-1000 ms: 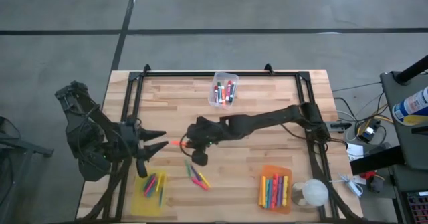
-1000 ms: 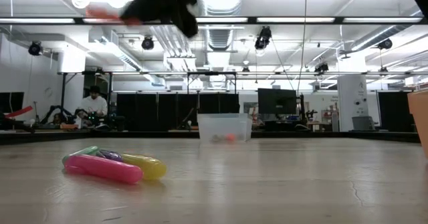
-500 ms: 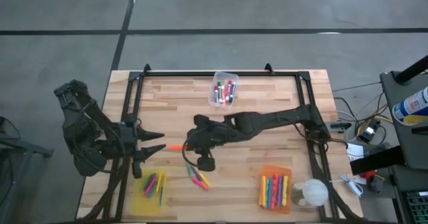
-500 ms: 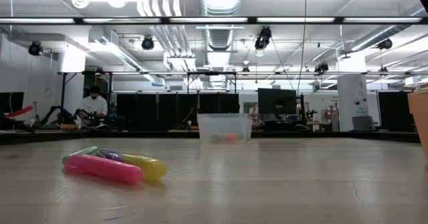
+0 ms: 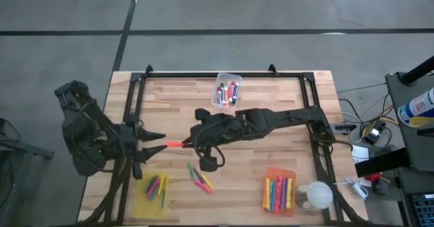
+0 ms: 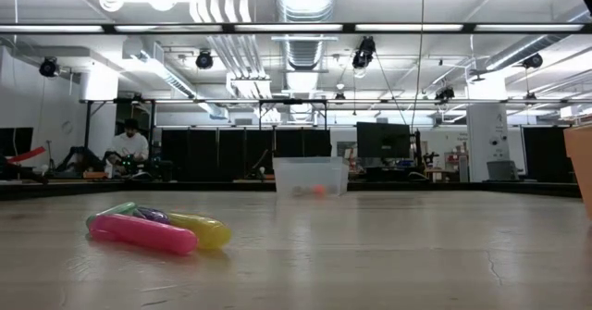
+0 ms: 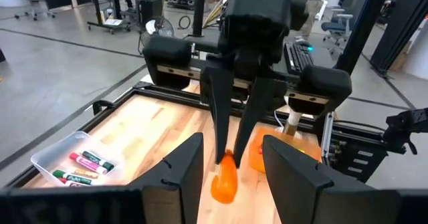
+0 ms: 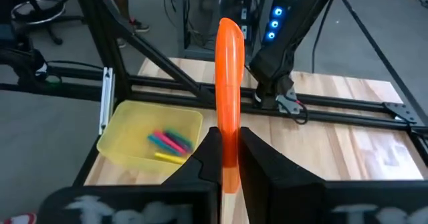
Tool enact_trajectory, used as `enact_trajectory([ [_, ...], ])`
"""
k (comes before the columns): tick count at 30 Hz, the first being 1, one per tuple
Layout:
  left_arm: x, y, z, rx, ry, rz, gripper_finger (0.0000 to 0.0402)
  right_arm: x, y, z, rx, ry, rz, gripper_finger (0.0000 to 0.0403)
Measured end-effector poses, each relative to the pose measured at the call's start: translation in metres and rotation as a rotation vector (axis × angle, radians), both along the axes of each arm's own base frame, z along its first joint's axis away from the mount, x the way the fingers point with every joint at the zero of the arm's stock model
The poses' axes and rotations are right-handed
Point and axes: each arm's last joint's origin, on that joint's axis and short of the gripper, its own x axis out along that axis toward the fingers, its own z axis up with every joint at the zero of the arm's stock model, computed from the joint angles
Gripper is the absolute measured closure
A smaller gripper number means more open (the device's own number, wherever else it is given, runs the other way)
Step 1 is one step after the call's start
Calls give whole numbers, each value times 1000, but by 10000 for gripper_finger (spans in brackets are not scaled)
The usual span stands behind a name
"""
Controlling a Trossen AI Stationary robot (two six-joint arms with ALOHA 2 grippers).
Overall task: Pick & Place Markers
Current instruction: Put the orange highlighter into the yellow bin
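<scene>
While my right gripper point(image 8: 226, 158) pinches an orange marker point(image 8: 229, 93) just beside my spread left gripper point(image 5: 150, 146), above the yellow bin point(image 5: 140, 198), a handover looks underway; loose markers point(image 5: 199, 177) beside that bin remain.

Two dark arms work over the worktop point(image 5: 271, 95), one on each side. Three bins stand on it: one clear bin point(image 5: 227, 90), one yellow bin point(image 5: 153, 186) and one orange bin point(image 5: 279, 191). One orange marker point(image 5: 173, 144) is held in the air. A loose cluster of markers point(image 5: 199, 177) lies on the wood; the low view shows three of them plainly. The orange bin holds about six markers; the other bins' contents are too small to count exactly.
</scene>
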Motion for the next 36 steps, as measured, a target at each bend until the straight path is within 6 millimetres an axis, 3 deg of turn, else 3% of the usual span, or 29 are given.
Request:
enact_trajectory([
  [28, 7, -10, -9, -81, 15, -12, 253, 1, 6, 9, 17, -85, 11, 383],
  [36, 7, -10, -8, -109, 1, -8, 282, 1, 6, 9, 22, -86, 12, 383],
])
